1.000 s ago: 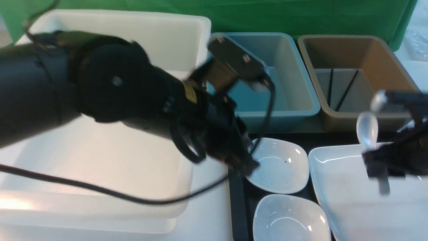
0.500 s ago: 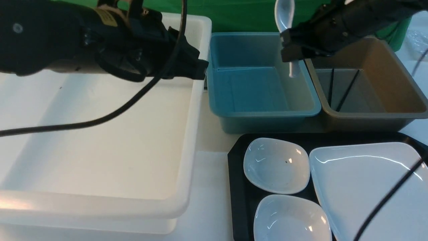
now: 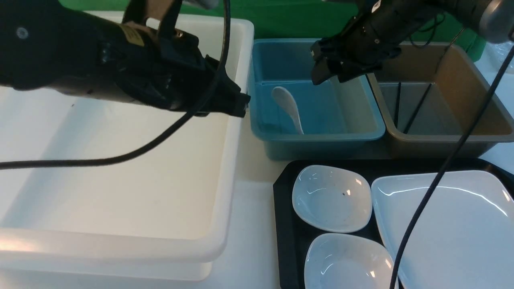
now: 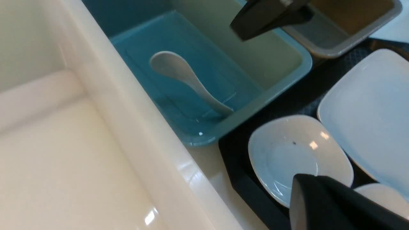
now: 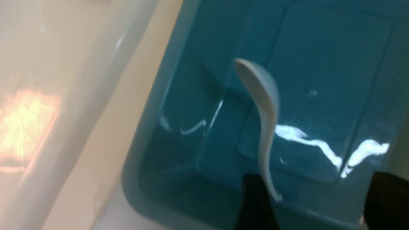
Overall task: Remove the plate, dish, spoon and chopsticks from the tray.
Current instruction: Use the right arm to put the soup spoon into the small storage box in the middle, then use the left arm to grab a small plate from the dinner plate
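Observation:
The white spoon lies loose on the floor of the blue bin, also seen in the wrist views. My right gripper hangs open above that bin, nothing between its fingers. My left gripper is shut and empty, at the white bin's right rim. On the black tray sit the large white plate and two small dishes. The black chopsticks lean inside the brown bin.
A big white bin fills the left side under my left arm. Blue and brown bins stand side by side behind the tray. Black cables trail across the plate and the white bin. A green cloth hangs behind.
My right gripper's jaws have parted and the spoon has dropped from them into the blue bin. That gripper shifted well left and higher. My left arm also moved and rose a little.

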Controlling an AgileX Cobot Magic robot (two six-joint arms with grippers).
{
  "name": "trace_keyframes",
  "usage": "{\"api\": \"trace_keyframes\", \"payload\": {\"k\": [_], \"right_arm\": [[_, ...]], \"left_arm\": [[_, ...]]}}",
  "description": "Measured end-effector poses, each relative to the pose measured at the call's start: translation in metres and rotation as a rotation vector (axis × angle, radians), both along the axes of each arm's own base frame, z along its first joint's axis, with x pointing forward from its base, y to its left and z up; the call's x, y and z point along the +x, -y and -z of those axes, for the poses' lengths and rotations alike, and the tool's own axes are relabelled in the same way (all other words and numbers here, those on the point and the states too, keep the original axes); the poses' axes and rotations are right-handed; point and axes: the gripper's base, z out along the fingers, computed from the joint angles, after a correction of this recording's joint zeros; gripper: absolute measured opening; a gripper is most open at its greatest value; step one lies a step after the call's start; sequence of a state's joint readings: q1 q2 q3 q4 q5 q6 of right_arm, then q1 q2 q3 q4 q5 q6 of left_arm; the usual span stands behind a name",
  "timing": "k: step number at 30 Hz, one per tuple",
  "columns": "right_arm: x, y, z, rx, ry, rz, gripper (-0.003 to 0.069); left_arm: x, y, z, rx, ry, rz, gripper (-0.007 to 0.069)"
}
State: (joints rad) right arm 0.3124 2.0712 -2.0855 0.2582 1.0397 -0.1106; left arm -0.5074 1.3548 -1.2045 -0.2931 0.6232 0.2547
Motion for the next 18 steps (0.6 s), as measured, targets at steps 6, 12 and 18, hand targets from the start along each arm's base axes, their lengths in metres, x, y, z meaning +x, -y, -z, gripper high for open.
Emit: {"api": "trace_keyframes", "payload": {"k": [6,12,18], "right_arm": [[-0.066,0.029,-0.093,-0.057,0.138,-0.040,0.0054],[-0.160,0.059,-0.147,-0.025,0.250,-0.035,0.0029],[-0.228,0.081,-0.113,-0.034,0.223,-0.020,0.0029]], "left_arm": [[-0.001,0.004,-0.035,0.063,-0.094,0.047,0.0001],[-0.010,0.051,-0.041,0.131,-0.182,0.204,0.0001],[-0.020,0.115,0.015,0.276,-0.365,0.360,0.0001]]}}
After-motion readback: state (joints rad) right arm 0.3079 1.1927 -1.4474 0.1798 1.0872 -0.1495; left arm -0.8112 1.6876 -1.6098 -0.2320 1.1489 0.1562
